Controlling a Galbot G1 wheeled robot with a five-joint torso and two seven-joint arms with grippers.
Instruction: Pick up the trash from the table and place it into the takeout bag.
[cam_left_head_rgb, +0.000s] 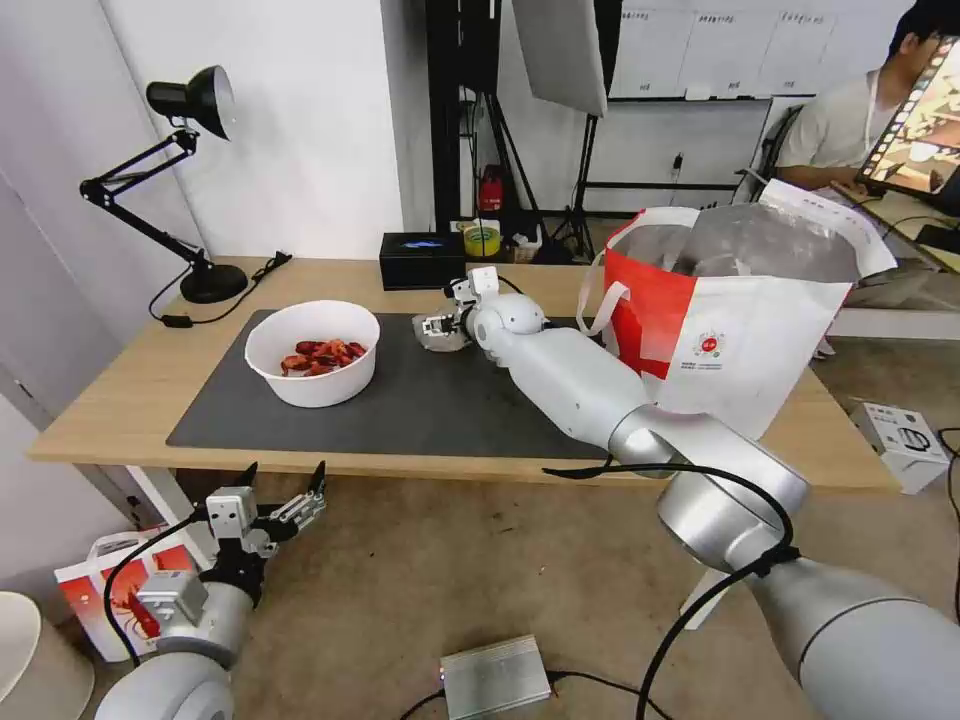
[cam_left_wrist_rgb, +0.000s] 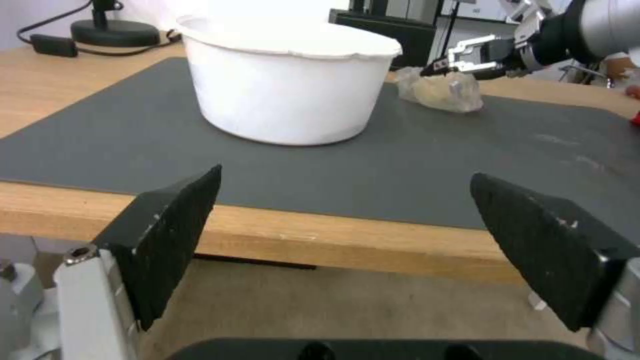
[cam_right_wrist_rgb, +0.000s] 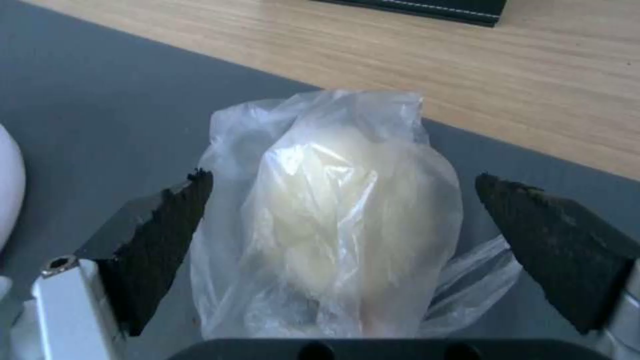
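Note:
A white bowl (cam_left_head_rgb: 312, 352) of red crayfish shells sits on the left of the dark grey mat (cam_left_head_rgb: 420, 410) that covers the table (cam_left_head_rgb: 120, 400). A clear plastic wad (cam_right_wrist_rgb: 333, 220) lies on the mat near its back edge, right of the bowl. My right gripper (cam_right_wrist_rgb: 340, 240) is open, one finger on each side of the wad without squeezing it. The head view shows this right gripper (cam_left_head_rgb: 435, 328) low over the plastic wad (cam_left_head_rgb: 443, 343). The white-and-red takeout bag (cam_left_head_rgb: 730, 310) stands open at the table's right end. My left gripper (cam_left_head_rgb: 280, 490) hangs open just in front of the table's front edge, facing the bowl (cam_left_wrist_rgb: 293, 90).
A black desk lamp (cam_left_head_rgb: 190, 180) stands at the table's back left, and a black tissue box (cam_left_head_rgb: 420, 260) sits behind the mat. On the floor are a small crayfish-print bag (cam_left_head_rgb: 110, 590), a silver box (cam_left_head_rgb: 495, 675) and a white box (cam_left_head_rgb: 905, 430).

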